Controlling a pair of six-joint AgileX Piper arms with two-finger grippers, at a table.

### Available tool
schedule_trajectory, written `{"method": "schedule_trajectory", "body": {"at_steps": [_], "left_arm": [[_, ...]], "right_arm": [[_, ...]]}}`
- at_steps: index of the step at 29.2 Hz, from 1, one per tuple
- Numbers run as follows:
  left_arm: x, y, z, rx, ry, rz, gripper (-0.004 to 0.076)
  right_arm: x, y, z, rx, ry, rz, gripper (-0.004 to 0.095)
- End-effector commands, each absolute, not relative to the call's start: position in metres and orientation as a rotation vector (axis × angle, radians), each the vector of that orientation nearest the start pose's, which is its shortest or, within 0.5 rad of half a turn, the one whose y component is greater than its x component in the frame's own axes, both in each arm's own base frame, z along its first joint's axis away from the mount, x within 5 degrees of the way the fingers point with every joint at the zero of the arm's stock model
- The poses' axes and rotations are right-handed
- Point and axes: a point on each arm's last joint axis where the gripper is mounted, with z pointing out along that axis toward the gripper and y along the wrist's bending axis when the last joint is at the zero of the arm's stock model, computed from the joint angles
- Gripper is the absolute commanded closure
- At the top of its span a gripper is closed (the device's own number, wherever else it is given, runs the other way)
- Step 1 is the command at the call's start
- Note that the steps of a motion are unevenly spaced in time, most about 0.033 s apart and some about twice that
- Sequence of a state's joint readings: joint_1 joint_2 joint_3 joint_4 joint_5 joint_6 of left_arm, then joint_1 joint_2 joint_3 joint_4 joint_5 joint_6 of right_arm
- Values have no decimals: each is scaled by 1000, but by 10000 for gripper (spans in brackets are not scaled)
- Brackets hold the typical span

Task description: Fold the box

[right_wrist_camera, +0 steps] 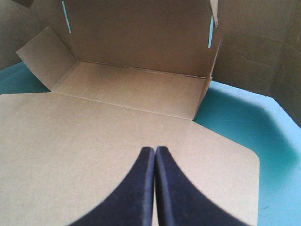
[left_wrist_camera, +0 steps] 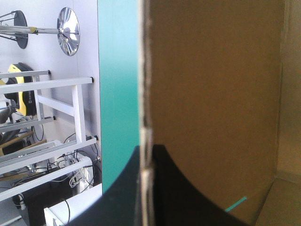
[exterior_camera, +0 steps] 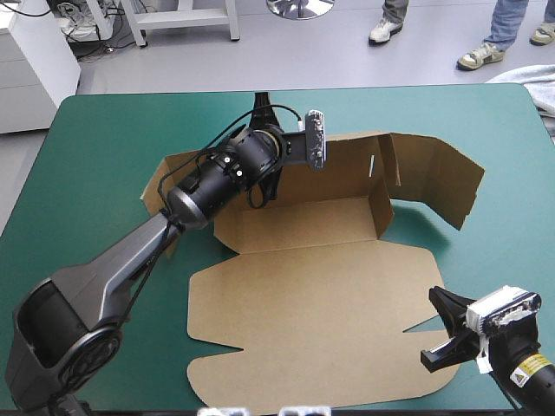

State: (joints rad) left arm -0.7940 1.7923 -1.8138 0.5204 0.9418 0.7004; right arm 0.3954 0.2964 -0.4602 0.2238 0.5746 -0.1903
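L claw [left_wrist_camera: 148, 151] clamped on box [exterior_camera: 338, 173] far wall, left end; wall runs left-right. R claw [right_wrist_camera: 154, 149] together, empty, over near-right lid [exterior_camera: 312, 321] corner, farther off.

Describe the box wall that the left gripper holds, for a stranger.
On the teal-green table lies the brown box, its lid flat toward the near edge. Beyond the tray floor stands the rear wall, upright. It alone has the left gripper pinching its edge.

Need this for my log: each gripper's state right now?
Left gripper: shut on the box.
Right gripper: shut, holding nothing.
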Motion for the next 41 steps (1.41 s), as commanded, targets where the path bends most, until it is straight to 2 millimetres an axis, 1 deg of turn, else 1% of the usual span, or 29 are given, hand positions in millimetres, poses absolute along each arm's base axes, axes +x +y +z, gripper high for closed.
{"method": "schedule_trajectory", "body": {"at_steps": [1, 2, 3, 5, 8, 10, 13, 16, 20, 25, 26, 30, 32, 34, 36, 37, 38, 41], "left_arm": [[289, -252, 412, 1602, 1434, 624, 734], [285, -248, 414, 1579, 1407, 630, 734], [280, -248, 409, 1573, 1389, 638, 734], [273, -241, 408, 1539, 1358, 687, 734], [268, -231, 397, 1498, 1381, 746, 734], [266, -226, 387, 1507, 1388, 766, 734], [263, -225, 375, 1533, 1374, 765, 734], [262, -223, 366, 1559, 1377, 777, 734], [262, -221, 368, 1512, 1411, 763, 734], [261, -220, 372, 1484, 1394, 756, 734], [262, -220, 372, 1481, 1399, 757, 734], [262, -220, 372, 1481, 1397, 751, 734], [262, -220, 372, 1481, 1397, 751, 734], [262, -220, 372, 1481, 1397, 751, 734], [262, -221, 372, 1481, 1393, 747, 734], [262, -221, 372, 1481, 1393, 747, 734], [262, -220, 372, 1483, 1392, 752, 734], [262, -220, 372, 1484, 1397, 758, 734]], "right_arm": [[57, 35, 314, -420, 1757, 390, 921], [57, 35, 315, -418, 1754, 390, 921], [57, 35, 315, -417, 1750, 390, 921], [60, 35, 315, -409, 1760, 395, 921], [66, 38, 317, -402, 1787, 403, 921], [72, 41, 323, -409, 1800, 398, 921], [83, 45, 338, -446, 1799, 371, 921], [97, 51, 359, -460, 1791, 352, 921], [119, 58, 389, -485, 1787, 308, 921], [153, 72, 431, -501, 1784, 281, 921], [163, 75, 437, -507, 1796, 278, 921], [196, 89, 468, -543, 1835, 247, 927], [209, 94, 481, -556, 1850, 236, 927], [227, 96, 492, -546, 1870, 222, 927], [245, 96, 496, -525, 1914, 222, 927], [254, 94, 499, -518, 1940, 223, 927], [270, 89, 501, -517, 1995, 252, 927], [290, 80, 501, -513, 2064, 305, 927]]}}
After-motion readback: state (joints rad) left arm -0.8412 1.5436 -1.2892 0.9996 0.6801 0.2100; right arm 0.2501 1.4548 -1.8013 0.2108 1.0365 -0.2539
